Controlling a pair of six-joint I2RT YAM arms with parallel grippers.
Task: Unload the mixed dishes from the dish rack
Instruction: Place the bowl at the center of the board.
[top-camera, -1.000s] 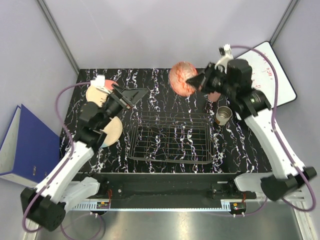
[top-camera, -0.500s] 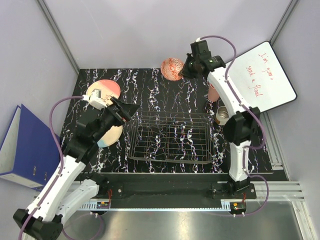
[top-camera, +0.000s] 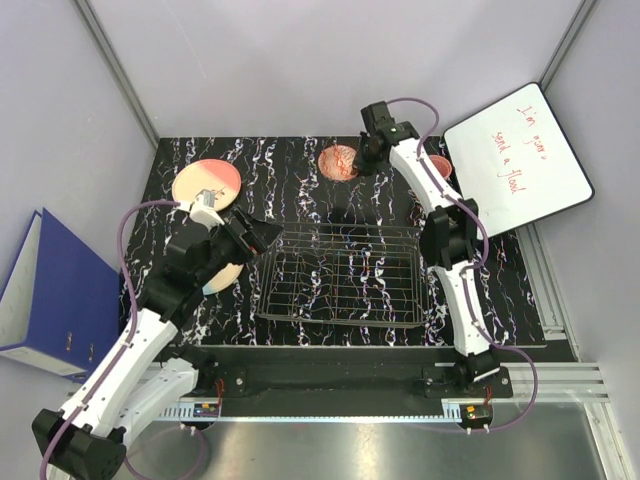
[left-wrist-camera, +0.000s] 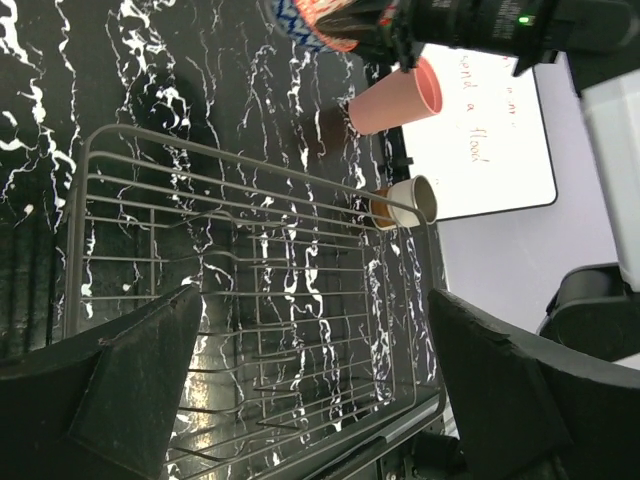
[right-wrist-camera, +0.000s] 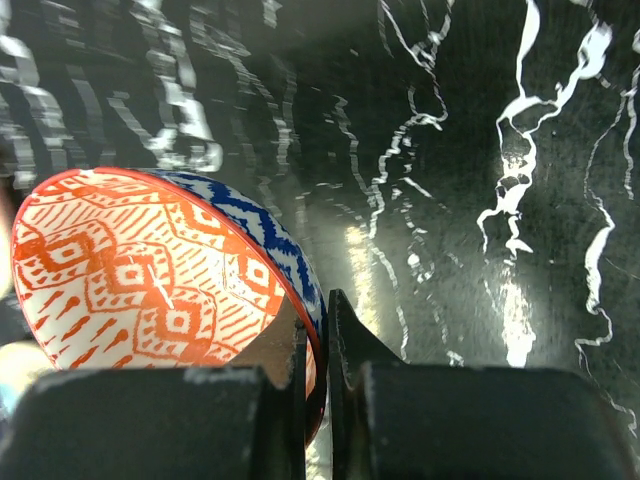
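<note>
While right gripper (right-wrist-camera: 317, 312) pinches bowl (right-wrist-camera: 150, 270) rim, whiteboard (top-camera: 515, 150) reads "send a flood".

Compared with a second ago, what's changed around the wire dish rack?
The right gripper, holding the orange-and-blue patterned bowl by its rim, carried it left and lower over the black marbled table, far side. The open left gripper drew back toward the near edge. The wire dish rack and round pink plate stayed put.

left arm (top-camera: 140, 335), right arm (top-camera: 462, 295): white shells, black joints, purple cables (top-camera: 122, 235). left gripper (left-wrist-camera: 315, 293): black wedge-shaped fingers. Small green light (left-wrist-camera: 520, 18) at 1 o'clock, left wrist view.
</note>
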